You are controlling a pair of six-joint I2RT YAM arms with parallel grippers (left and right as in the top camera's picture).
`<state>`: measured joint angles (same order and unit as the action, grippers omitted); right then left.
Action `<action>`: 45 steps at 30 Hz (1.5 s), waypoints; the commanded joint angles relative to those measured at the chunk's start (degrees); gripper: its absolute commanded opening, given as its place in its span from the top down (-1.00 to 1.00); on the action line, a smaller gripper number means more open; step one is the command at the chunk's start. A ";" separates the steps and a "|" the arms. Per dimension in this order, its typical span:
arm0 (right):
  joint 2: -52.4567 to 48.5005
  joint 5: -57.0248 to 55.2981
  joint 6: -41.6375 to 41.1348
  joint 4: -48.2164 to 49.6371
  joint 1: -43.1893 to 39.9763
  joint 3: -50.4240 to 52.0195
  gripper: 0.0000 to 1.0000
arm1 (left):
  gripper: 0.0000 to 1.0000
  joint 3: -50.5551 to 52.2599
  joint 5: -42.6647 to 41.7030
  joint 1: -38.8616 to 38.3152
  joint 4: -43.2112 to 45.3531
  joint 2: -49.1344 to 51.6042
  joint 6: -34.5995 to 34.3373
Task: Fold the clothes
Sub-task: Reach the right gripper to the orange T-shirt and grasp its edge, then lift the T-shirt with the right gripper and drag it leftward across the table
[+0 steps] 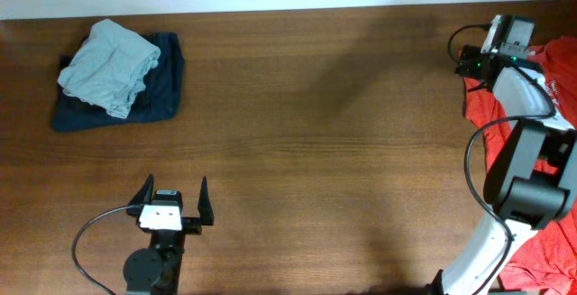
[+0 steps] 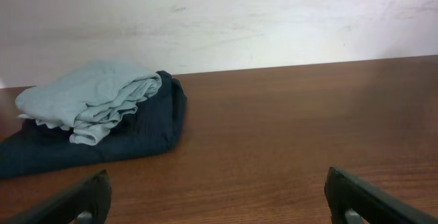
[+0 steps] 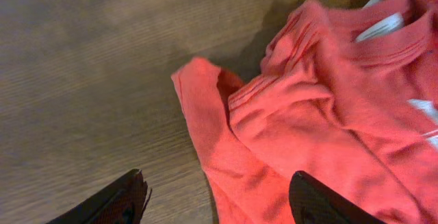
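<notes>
Presently right gripper (image 3: 217,191) hangs over loose edge of the red T-shirt (image 3: 308,114), jaws spread astride it, likely for a pinch; left gripper (image 1: 174,188) waits, spread wide.

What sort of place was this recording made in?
Probably a robot lab workstation: plain brown wooden table against a bare white wall, with crumpled orange-red T-shirts and a pale grey garment on a dark navy garment.

Light is soft and even. Faint broad shadows mottle the tabletop (image 1: 297,151) overhead, and the wall (image 2: 274,18) reads bright, nearly washed out. The right wrist view is blurred, the red shirt (image 3: 328,135) strongly saturated.
</notes>
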<state>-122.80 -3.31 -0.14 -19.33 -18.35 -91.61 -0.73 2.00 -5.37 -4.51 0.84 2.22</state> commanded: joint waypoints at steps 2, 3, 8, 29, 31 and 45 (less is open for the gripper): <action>-3.23 0.83 -0.13 1.79 -0.04 -1.29 -0.33 | -0.98 0.22 0.59 -0.22 -0.07 -0.39 0.90; -3.65 1.22 -0.13 2.14 -0.04 -1.29 -0.32 | -0.98 0.22 0.59 -0.22 -0.07 -0.39 0.90; -5.46 1.36 -0.13 4.22 -0.04 -1.29 -0.26 | -0.98 0.22 0.57 -0.22 -0.07 -0.39 0.90; -5.77 1.20 -0.13 7.21 -0.15 -1.36 0.89 | -0.98 0.22 0.59 -0.22 -0.07 -0.39 0.90; -3.89 1.20 -0.13 7.21 -0.15 -1.38 0.92 | -0.98 0.22 0.59 -0.22 -0.07 -0.39 0.90; 16.74 1.42 -0.11 3.56 -0.81 -1.42 0.92 | -0.98 0.22 0.59 -0.22 -0.07 -0.39 0.90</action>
<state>-111.66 -2.24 -0.01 -14.79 -18.61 -91.64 -0.73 2.00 -5.37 -4.51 0.84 2.22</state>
